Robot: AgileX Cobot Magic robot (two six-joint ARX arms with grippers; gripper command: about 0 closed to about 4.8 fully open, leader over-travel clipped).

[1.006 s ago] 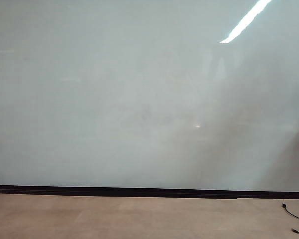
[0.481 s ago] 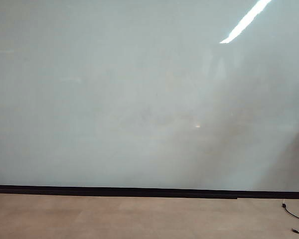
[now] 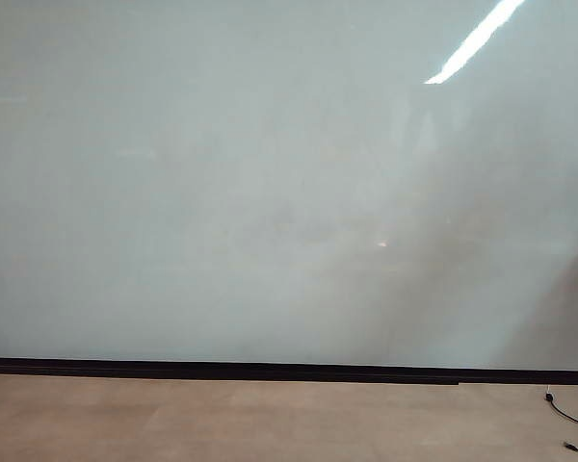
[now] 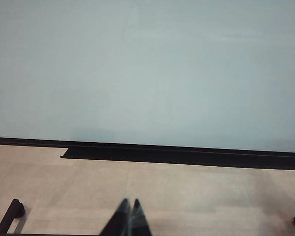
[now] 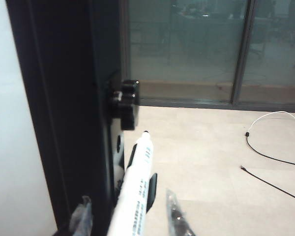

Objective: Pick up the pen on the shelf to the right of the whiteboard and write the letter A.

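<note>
Two right gripper (image 5: 130, 216) fingers (image 5: 176, 219) around pen (image 5: 135, 189); left gripper (image 4: 129, 216) fingers together.

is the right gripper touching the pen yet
Cannot tell. In the right wrist view the pen stands between the two fingertips of the right gripper, with floor visible between it and one finger; the other side is hidden.

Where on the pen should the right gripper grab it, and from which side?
Grip the pen mid-barrel, on the printed section. It lies lengthwise between the right gripper fingers, which straddle it, so closing across its slim barrel, away from the tip, seems steadiest.
</note>
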